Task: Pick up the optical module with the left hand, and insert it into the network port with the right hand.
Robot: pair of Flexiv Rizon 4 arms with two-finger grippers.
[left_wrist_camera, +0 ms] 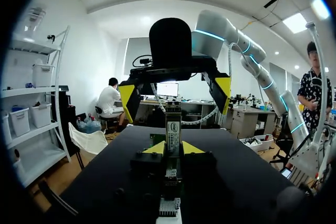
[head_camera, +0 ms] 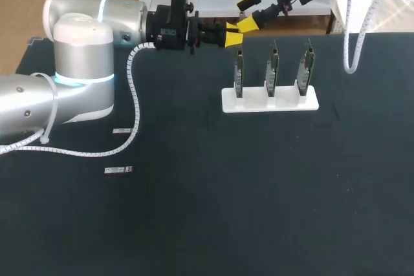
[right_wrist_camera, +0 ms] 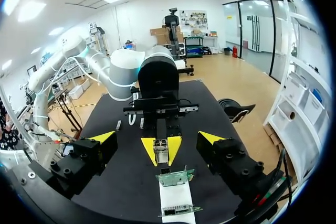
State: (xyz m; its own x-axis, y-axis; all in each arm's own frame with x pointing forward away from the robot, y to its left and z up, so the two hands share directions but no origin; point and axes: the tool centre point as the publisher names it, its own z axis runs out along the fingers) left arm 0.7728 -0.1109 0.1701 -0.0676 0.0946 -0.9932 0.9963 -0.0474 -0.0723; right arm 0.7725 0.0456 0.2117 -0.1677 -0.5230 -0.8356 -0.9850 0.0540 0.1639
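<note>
- The left gripper (head_camera: 234, 33) hangs over the far edge of the black table (head_camera: 259, 192), just beyond the left end of the white stand (head_camera: 270, 100).
- It is clamped on the optical module (left_wrist_camera: 173, 127), a yellow-tipped finger pressing on each side of it.
- The module's long axis stands roughly upright, across the line of the left fingers.
- Its free end sticks up above the yellow tips, between the right gripper's open fingers.
- In the right wrist view the module shows end-on, a small metal face between the left gripper's two tips.
- The right gripper sits past the far edge, facing the left one and at the module's free end.
- Its fingers are spread wide, one to either side of the module's line, and they touch nothing.
- The white stand is near the far edge, right of the middle, with its long side parallel to that edge.
- Three green cards (head_camera: 272, 69) stand upright in a row on it, apart from one another.
- Both grippers are above and behind the stand, clear of the cards.
- Two small silvery pieces (head_camera: 121, 131) lie flat toward the table's left edge, well apart from the stand.
</note>
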